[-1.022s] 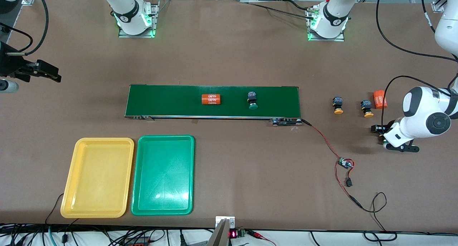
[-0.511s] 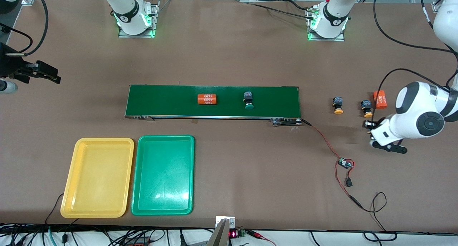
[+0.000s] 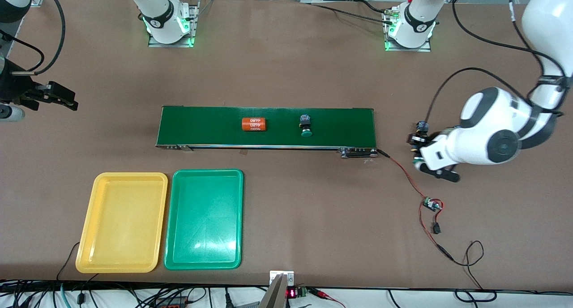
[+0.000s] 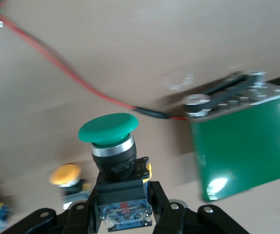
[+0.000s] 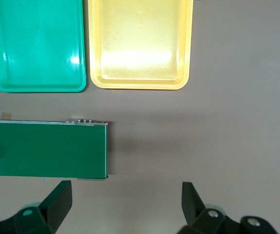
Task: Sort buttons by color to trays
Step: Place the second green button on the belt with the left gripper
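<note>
The long dark-green conveyor belt [image 3: 266, 127] carries an orange cylinder [image 3: 254, 124] and, beside it toward the left arm's end, one green-capped button [image 3: 305, 125]; the yellow tray [image 3: 85, 236] and green tray [image 3: 172, 236] lie side by side, empty, nearer the front camera. The left gripper [image 4: 124, 214], over bare table off the belt's end, clamps a second green-capped button [image 4: 111, 141]; a yellow-capped button [image 4: 66, 176] rests on the table below; the right gripper [image 5: 122, 200] waits with jaws spread wide off the belt's other end.
</note>
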Motion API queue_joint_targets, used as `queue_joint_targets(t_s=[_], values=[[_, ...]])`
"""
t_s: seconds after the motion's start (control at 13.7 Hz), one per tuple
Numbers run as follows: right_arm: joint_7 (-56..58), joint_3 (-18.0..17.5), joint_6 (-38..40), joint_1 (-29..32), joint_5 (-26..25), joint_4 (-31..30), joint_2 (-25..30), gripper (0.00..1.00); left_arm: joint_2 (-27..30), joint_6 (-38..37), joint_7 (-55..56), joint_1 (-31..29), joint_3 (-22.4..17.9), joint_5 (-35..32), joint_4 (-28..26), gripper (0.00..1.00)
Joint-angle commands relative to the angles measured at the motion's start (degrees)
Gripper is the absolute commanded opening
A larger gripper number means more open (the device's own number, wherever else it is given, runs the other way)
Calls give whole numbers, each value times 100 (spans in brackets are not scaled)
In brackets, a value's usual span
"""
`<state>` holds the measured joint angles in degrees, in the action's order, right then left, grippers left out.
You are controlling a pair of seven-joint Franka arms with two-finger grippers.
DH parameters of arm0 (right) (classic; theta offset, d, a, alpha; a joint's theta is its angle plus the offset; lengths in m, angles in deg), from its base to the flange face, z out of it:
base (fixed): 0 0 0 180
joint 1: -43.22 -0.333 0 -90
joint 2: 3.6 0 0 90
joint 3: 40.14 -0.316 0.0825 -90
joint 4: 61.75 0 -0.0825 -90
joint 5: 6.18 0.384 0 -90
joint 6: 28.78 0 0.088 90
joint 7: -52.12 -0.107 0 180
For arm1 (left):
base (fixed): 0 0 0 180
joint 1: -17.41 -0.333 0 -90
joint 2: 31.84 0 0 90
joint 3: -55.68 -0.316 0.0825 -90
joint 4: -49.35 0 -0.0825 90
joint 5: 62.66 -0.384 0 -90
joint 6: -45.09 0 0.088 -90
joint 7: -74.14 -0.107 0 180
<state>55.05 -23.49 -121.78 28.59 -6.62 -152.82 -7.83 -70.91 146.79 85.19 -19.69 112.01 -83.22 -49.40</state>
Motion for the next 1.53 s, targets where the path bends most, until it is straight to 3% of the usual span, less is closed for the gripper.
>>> queue_joint_targets(t_s=[0.0,0.29,0.58,0.73,0.8,0.88,1.09,1.31,1.46], values=[[-56,-13,-86,-22,-79,-77,45,100,-31,51,677,509,36,201,-22,19],[-47,-4,-104,57,0,-51,-96,100,-92,480,2260,1459,19,184,-135,20],[14,5,-157,83,-9,-24,-114,100,-93,1517,2666,1601,10,166,-926,20],[32,22,-279,101,61,-15,-193,100,-92,1686,2815,1627,10,149,-1050,25],[24,23,-315,92,70,-15,-201,100,-92,1669,2868,1653,1,149,-1050,39],[24,23,-350,83,70,-24,-262,100,-75,1634,2860,1601,1,149,-1042,99],[24,14,-350,66,70,-24,-281,100,126,1066,2859,1452,36,140,-674,100],[24,14,-508,66,70,-15,-333,100,259,-645,2745,1294,10,131,492,100],[24,14,-535,66,70,-15,-360,100,180,-1107,2710,857,-86,96,803,100]])
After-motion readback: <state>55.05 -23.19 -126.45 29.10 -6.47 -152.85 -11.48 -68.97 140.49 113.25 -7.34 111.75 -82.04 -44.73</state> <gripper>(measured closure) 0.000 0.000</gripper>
